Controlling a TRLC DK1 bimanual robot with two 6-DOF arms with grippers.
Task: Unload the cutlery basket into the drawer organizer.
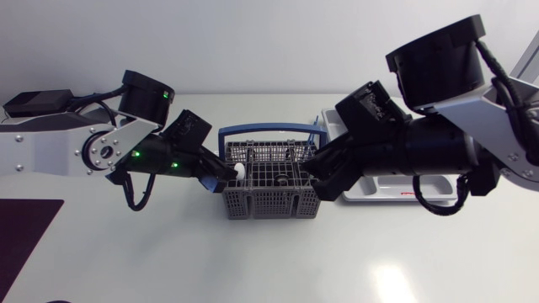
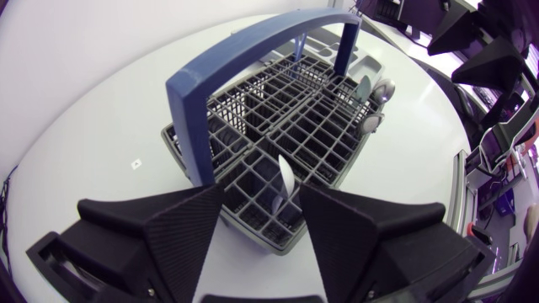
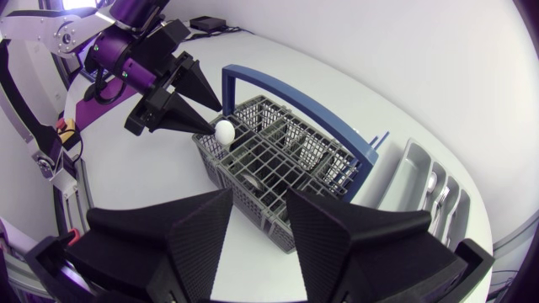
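Note:
The grey wire cutlery basket (image 1: pixel 269 189) with its blue handle (image 1: pixel 269 130) stands mid-table. A white utensil (image 2: pixel 286 181) sticks up from the end compartment nearest my left arm. My left gripper (image 2: pixel 261 189) is open just short of it, the utensil beyond its fingertips. From the head view, that gripper (image 1: pixel 229 174) sits at the basket's left end by the white tip (image 1: pixel 240 171). My right gripper (image 3: pixel 258 195) hangs open over the basket's right end (image 1: pixel 310 168), with nothing between its fingers. The white drawer organizer (image 1: pixel 387 187) lies right of the basket.
Spoons lie in the organizer's slots (image 3: pixel 438 198). More cutlery stands in the basket's far compartments (image 3: pixel 316 151). A dark purple mat (image 1: pixel 25 244) covers the table's front left corner. My right arm's bulk hangs above the organizer.

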